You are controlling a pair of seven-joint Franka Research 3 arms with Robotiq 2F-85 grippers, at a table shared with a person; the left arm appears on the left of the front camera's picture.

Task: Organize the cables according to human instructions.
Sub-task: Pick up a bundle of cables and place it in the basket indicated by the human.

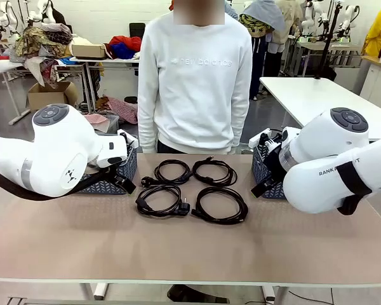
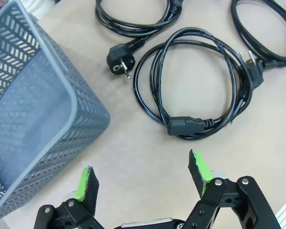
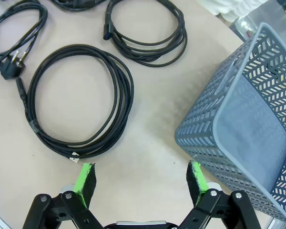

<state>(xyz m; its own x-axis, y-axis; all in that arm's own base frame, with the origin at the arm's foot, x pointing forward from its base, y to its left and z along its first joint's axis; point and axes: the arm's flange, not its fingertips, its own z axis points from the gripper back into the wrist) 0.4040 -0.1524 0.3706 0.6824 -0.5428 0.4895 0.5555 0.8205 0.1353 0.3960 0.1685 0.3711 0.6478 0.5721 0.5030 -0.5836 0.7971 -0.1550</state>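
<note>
From where I stand, four cables lie in a two-by-two square in the middle of the smooth tan table, each a thin black cord wound into a round loop, apart from one another. A person in a soft white sweatshirt stands at the far edge behind them. A glossy white arm curves in from each side, and beside each sits a grey-blue basket: the left basket and the right basket. Looking along the left gripper, its green-padded black fingers stand spread wide over bare table, pinching nothing; the left basket shows as a slotted plastic wall with herringbone holes, just beside the fingers. Past them lies one rubbery coil with a blocky connector and a two-pin plug, and farther off a round plug on another cord. Looking along the right gripper, its fingers are likewise spread apart and empty above the table; a large matte loop lies just ahead, a tighter coil beyond it, and the perforated right basket stands close on one side.
</note>
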